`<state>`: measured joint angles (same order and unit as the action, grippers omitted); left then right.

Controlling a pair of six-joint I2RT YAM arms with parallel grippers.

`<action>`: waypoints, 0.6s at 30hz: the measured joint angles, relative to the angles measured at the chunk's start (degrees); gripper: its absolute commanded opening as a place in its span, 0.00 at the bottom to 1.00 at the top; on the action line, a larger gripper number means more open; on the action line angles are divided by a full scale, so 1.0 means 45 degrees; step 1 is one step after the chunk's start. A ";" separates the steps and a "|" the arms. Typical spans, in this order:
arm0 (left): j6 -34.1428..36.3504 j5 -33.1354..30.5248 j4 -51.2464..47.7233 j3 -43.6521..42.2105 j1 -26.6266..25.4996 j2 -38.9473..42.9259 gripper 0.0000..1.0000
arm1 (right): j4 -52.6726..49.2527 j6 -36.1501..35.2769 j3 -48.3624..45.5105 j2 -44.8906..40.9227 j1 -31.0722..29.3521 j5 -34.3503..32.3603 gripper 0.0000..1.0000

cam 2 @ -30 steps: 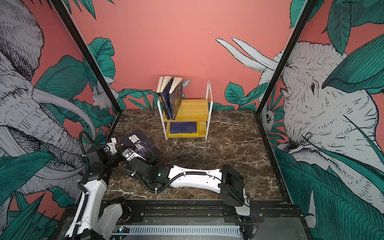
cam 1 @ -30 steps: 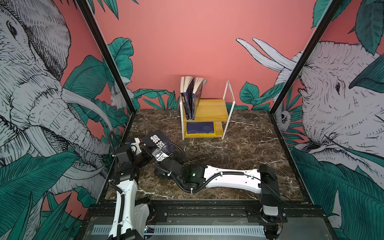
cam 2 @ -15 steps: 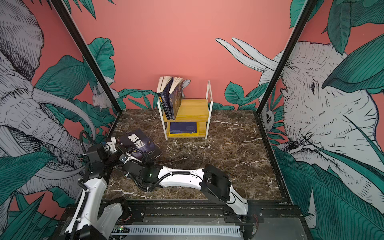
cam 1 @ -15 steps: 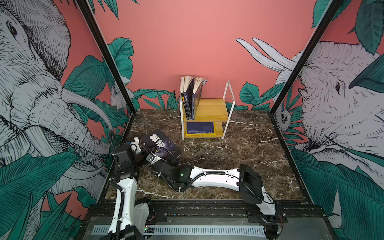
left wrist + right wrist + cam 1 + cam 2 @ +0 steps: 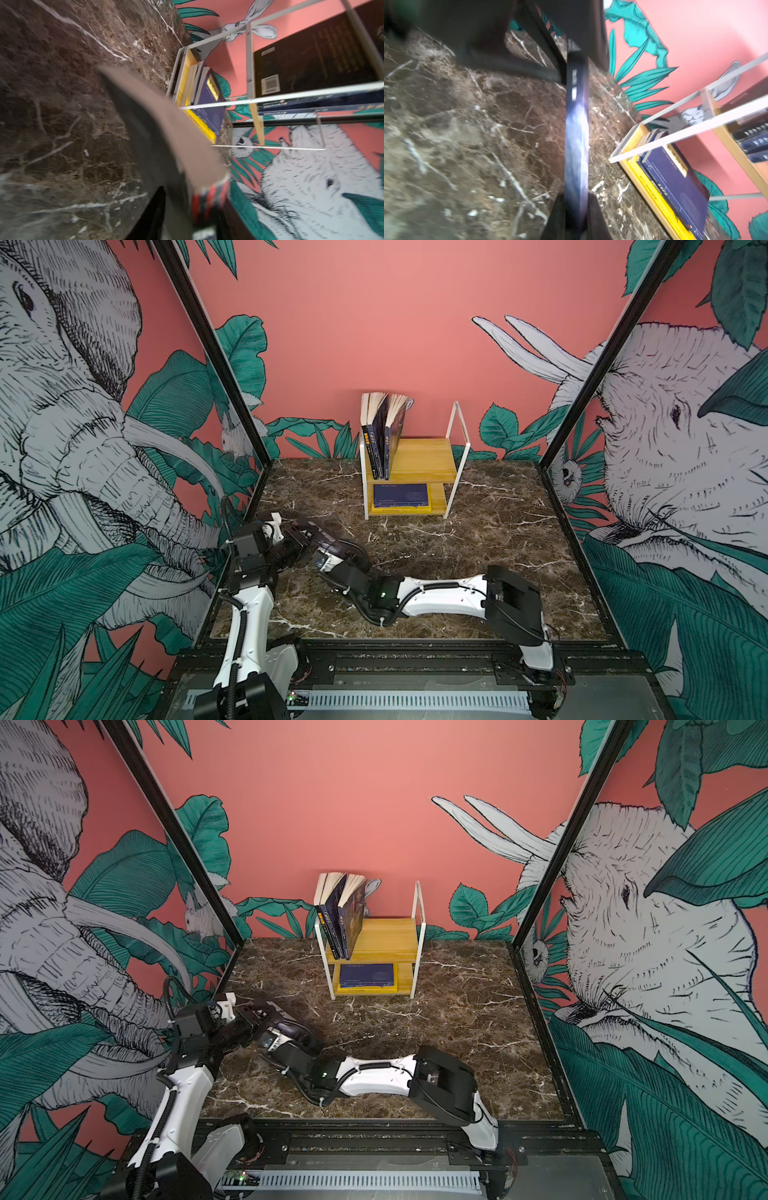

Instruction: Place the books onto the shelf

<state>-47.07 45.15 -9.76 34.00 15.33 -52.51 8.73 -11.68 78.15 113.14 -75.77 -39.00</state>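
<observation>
Black book [image 5: 576,135] held low over counter [image 5: 478,539], front-left, well apart from shelf [image 5: 419,456] | right fingers [image 5: 556,218] closed on its edge | left fingers [image 5: 153,214]: grip unclear | risk: narrow pinch, book may pivot or slip during carry.

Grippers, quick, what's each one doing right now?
Left gripper: at the dark book, but too blurred to tell open from closed.
Right gripper: closed on the dark book.
</observation>
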 measured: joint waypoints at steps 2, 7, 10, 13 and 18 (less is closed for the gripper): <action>0.0063 0.0165 -0.0044 0.0155 0.0010 -0.0097 0.64 | 0.0821 -0.0597 -0.1263 -0.0578 0.0117 -0.0311 0.00; 0.0452 0.0947 -0.0044 0.0651 0.0010 -0.0631 0.75 | 0.3633 -0.2152 -0.4255 -0.2176 0.0194 -0.0782 0.00; 0.0685 0.1695 -0.0335 0.1209 0.0019 -0.1389 0.77 | 0.5129 -0.3283 -0.5265 -0.2735 0.0185 -0.1098 0.00; 0.0894 0.2487 -0.0568 0.1870 0.0019 -0.2176 0.79 | 0.6620 -0.4401 -0.5999 -0.2973 0.0180 -0.1326 0.00; -0.0019 0.3891 0.0189 0.1909 0.0019 -0.2895 0.83 | 0.8155 -0.5731 -0.6883 -0.3041 0.0180 -0.1583 0.00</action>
<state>-47.16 62.65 -8.91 42.59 15.42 -65.54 45.43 -37.47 47.18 99.46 -74.96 -46.13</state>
